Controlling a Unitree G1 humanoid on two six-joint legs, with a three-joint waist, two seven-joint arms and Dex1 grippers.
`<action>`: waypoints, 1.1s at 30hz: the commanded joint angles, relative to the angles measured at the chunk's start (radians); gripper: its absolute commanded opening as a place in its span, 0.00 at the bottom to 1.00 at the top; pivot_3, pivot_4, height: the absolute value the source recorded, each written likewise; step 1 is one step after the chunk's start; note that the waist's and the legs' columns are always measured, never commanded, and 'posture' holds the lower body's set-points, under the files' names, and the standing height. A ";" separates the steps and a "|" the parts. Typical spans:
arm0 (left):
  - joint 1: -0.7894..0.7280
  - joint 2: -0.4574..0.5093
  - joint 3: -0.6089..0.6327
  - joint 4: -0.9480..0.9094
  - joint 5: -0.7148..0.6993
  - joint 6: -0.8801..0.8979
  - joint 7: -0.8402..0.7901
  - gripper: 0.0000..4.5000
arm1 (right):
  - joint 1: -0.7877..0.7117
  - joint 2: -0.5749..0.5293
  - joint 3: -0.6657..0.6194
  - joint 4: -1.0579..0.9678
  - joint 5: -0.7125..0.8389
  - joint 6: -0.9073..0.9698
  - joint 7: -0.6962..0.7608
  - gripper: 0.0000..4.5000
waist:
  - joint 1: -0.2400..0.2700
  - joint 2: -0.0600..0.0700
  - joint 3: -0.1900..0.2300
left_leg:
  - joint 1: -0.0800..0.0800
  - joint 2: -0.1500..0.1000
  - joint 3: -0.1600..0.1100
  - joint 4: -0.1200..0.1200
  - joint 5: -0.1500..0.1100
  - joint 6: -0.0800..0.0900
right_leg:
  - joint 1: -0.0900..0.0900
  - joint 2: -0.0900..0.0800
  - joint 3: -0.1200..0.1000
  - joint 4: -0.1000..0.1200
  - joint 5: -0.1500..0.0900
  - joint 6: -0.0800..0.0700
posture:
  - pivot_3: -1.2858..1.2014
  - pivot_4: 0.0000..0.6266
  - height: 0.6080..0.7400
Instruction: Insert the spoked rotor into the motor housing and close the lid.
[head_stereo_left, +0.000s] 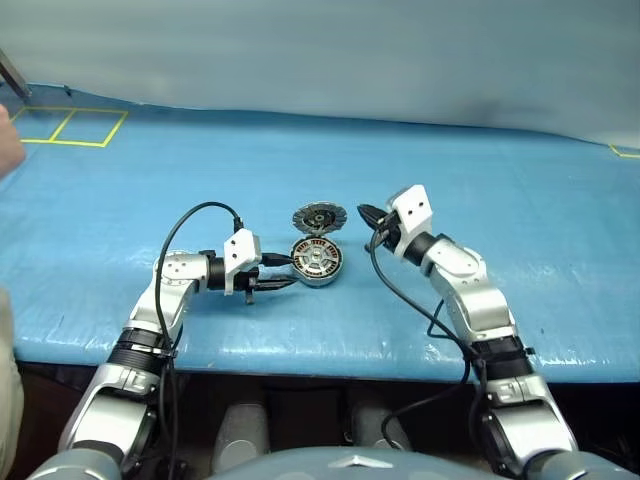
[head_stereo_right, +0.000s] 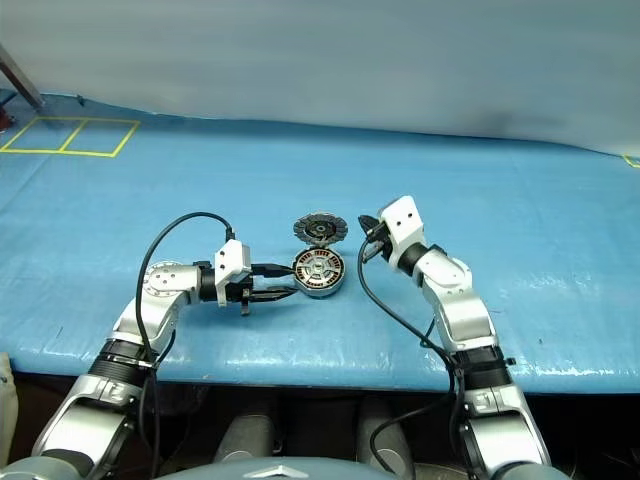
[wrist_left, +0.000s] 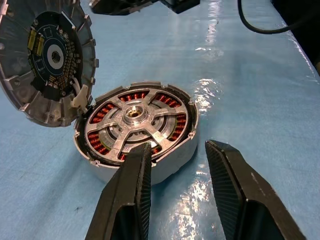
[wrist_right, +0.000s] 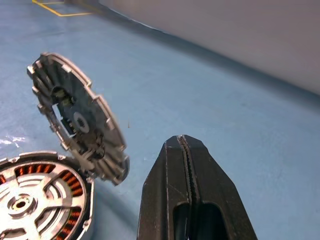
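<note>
risk, lid: the lid (head_stereo_left: 318, 217) stood propped open on edge, hinged at the far rim of the motor housing (head_stereo_left: 316, 261); a sideways push from the right gripper (head_stereo_left: 366, 213) would likely skid the whole housing across the worktop instead of folding the lid down.
risk, left gripper: the left gripper (wrist_left: 175, 155) had one finger (wrist_left: 131, 185) over the housing's near rim; judged likely to be caught under the lid, or to tip the cup, if it was not clear at closing.
risk, rotor seating: if the spoked rotor (wrist_left: 134, 116) sat slightly proud, the lid would probably not close flush; could not tell the depth.
housing contents: spoked rotor lay inside, over the ring of copper-orange windings (wrist_left: 100, 112), brass hub in the centre.
lid face: inner side showed a dark board with silver centre, fins round the rim.
left tool: fingers apart, holding nothing.
right tool: clenched tight, empty, just beside the lid.
place: housing and lid mid-worktop (head_stereo_left: 500, 150), nearer its front edge, between the two grippers.
</note>
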 joint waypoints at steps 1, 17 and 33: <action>0.009 0.002 0.016 -0.046 -0.018 0.011 0.025 0.41 | -0.114 0.024 0.002 0.102 0.014 -0.037 0.058 0.00 | -0.004 0.000 0.000 | 0.000 0.000 0.000 -0.001 0.000 0.000 | 0.000 0.000 0.000 0.000 0.000 0.000 | 0.52 0.24 1.00; 0.065 0.078 0.045 -0.125 -0.077 0.141 0.046 0.41 | -0.162 0.019 0.156 0.020 -0.013 0.052 0.302 0.00 | -0.006 0.001 0.001 | 0.000 0.000 0.000 -0.005 0.000 0.000 | -0.002 0.000 0.000 -0.001 0.000 -0.001 | 0.52 0.24 1.00; 0.068 0.105 0.084 -0.152 -0.119 0.172 0.065 0.41 | 0.113 0.071 0.201 -0.074 -0.052 0.105 0.156 0.00 | -0.011 0.001 0.000 | 0.001 0.001 0.000 -0.004 0.000 0.000 | -0.002 0.001 0.000 0.000 -0.003 0.001 | 0.52 0.24 1.00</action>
